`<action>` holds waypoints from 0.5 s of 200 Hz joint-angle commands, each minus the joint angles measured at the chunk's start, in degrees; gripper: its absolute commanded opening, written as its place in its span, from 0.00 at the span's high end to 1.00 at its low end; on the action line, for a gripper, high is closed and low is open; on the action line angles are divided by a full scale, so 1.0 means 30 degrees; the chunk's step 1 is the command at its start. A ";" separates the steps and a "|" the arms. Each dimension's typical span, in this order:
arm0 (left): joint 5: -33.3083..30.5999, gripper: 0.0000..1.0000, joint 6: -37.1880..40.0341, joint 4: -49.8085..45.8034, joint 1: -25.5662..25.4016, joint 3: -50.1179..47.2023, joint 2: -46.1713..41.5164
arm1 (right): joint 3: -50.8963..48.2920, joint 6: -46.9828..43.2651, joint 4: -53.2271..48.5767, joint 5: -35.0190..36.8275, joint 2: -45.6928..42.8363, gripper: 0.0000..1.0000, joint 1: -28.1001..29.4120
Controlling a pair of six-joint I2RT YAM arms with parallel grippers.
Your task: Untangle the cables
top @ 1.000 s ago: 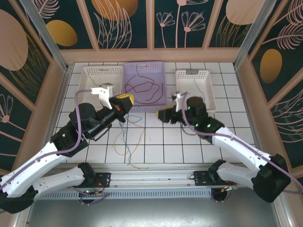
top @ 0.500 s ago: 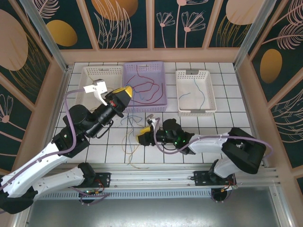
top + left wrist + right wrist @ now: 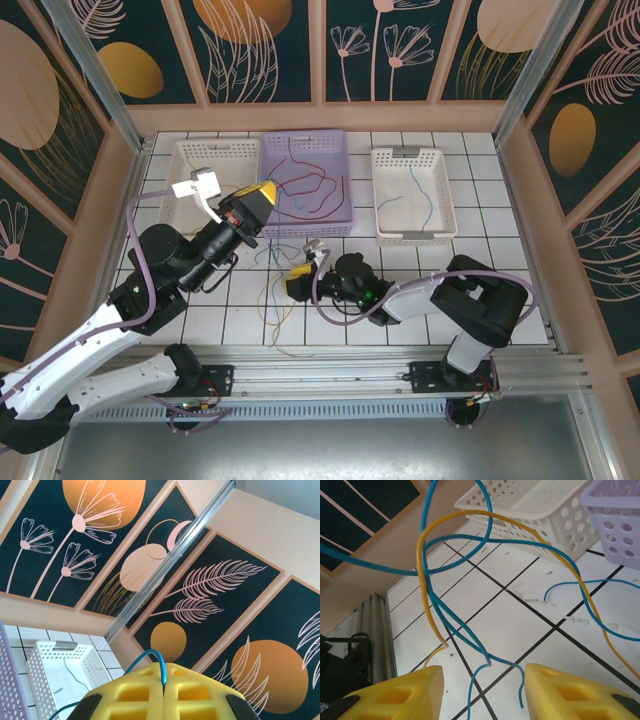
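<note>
My left gripper hangs raised in front of the purple basket, its yellow pads shut on a blue cable that loops out of the seam between them. That cable drops to a loose tangle of blue and yellow cables on the tiles. My right gripper is low beside the tangle and open. In the right wrist view the blue strands and a yellow cable hang just ahead of the open jaws, with two blue ends reaching into the gap. Red cables lie in the purple basket.
The purple basket stands at the back centre. A white basket to its right holds a blue cable. Another white basket stands at the back left. Wooden walls enclose the tiled table.
My right arm has swung from the right basket down and left to the tangle, its jaws narrowing a little. The left gripper has drawn slightly back and left, still shut on the blue cable.
</note>
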 commanded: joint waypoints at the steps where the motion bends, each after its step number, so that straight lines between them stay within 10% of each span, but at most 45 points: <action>1: 0.0264 1.00 -0.0322 0.0913 -0.0067 -0.0090 -0.0081 | 0.0807 -0.0061 0.1528 0.0108 0.0622 0.53 0.0287; 38: 0.0322 1.00 -0.0439 0.1033 -0.0080 -0.0065 -0.0016 | 0.1775 0.0011 0.1379 0.0901 0.1952 0.57 0.0498; 73: 0.0017 1.00 -0.0250 0.0396 -0.0082 0.0243 -0.0373 | 0.1685 -0.0157 0.0171 0.2733 0.1777 0.99 0.0515; 100: -0.0860 1.00 0.0429 -0.1039 -0.0079 0.0909 -0.1127 | 0.0997 -0.0332 -0.1449 0.3173 0.0916 1.00 0.0189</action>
